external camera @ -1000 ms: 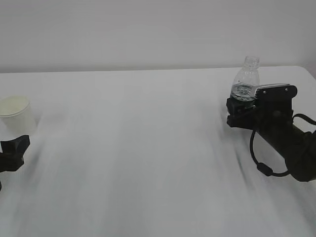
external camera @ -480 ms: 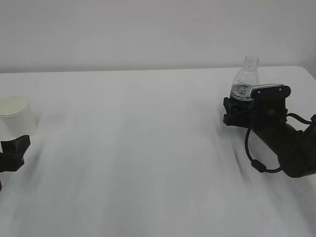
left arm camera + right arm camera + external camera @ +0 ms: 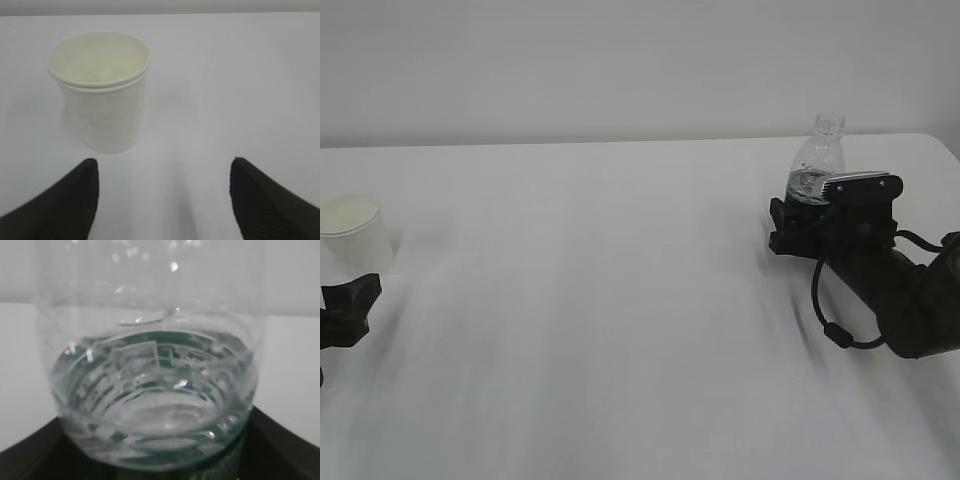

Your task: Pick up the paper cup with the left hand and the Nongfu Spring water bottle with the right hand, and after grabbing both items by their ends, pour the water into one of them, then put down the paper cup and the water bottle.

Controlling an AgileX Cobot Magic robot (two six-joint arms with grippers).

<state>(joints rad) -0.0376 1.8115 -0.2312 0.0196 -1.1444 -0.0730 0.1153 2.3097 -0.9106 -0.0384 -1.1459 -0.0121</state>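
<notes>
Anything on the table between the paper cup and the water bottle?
No. Exterior view shows only bare white table between the paper cup at left and the water bottle at right.

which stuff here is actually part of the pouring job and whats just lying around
Part of the job:
- paper cup, standing upright
- water bottle, uncapped, with water inside
- left gripper, open, short of the cup
- right gripper, at the bottle's lower part

Just lying about:
- nothing; only the white table
</notes>
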